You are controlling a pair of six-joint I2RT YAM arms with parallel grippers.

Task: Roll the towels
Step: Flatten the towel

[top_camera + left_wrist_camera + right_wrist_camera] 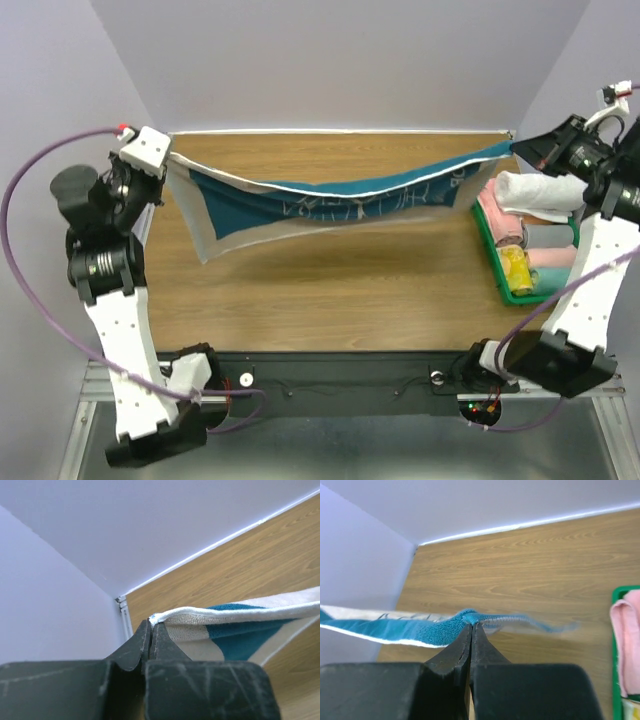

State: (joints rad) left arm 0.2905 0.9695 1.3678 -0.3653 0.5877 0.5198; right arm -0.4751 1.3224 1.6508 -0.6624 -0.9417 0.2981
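Teal terry with a cream border, the towel (330,205) hangs stretched across the far half of the wooden table (330,300) and sags in the middle. At its left end the left gripper (168,158) has its jaws pressed together on the cream corner. A flap of the cream border droops below it, and whether the flap's low corner touches the wood cannot be told. White print shows on the teal face, but folds and the slant make it unreadable. At the right end the right gripper (515,148) pinches the teal corner with its jaws tight together, and in the right wrist view a thin tail of cloth beyond the tips is blurred. Just beside and below that end a green tray (487,262) sits at the table's right edge. It holds pink rolled cloths (495,215), a white roll (540,192) lying on top and a yellow thing (515,268) too small to identify. The right arm (590,270) is just to the tray's right.
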